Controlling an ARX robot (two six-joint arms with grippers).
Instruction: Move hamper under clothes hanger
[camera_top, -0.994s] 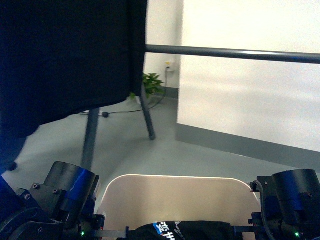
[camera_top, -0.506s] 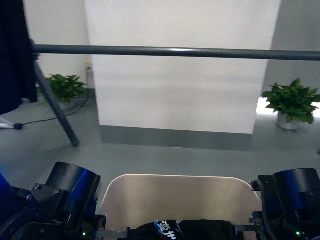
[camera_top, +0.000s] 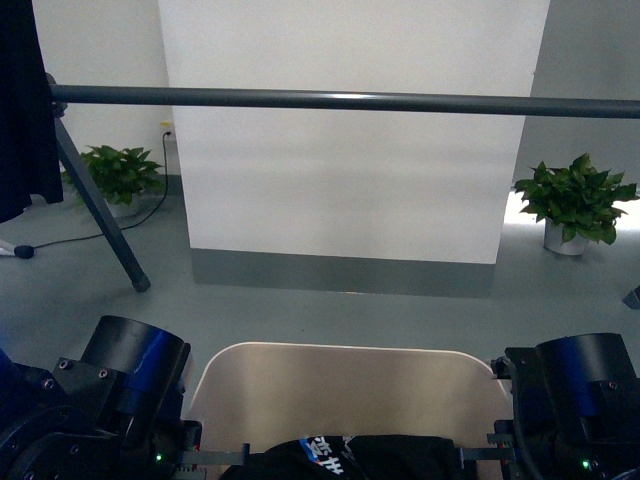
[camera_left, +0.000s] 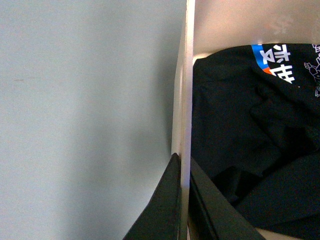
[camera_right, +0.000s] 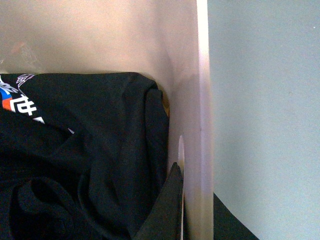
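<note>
The beige hamper (camera_top: 350, 390) sits low at the front between my arms, with black printed clothing (camera_top: 350, 455) inside. My left gripper (camera_left: 182, 162) is shut on the hamper's left rim (camera_left: 184, 100), one finger outside and one inside. My right gripper (camera_right: 192, 177) is shut on the right rim (camera_right: 202, 100) the same way. The clothes hanger's long dark grey bar (camera_top: 340, 100) runs across just ahead and above the hamper. Its angled leg (camera_top: 100, 215) stands at the left, and black cloth (camera_top: 25, 110) hangs at the far left end.
A white wall panel (camera_top: 350, 180) with a grey skirting stands behind the bar. Potted plants stand on the grey floor at the left (camera_top: 115, 175) and the right (camera_top: 575, 200). A cable (camera_top: 60, 240) lies on the floor at the left.
The view has swung right and moved on: the black cloth has gone from filling the upper left to the far left edge. The bar now spans the whole view. Both grippers stay on the hamper.
</note>
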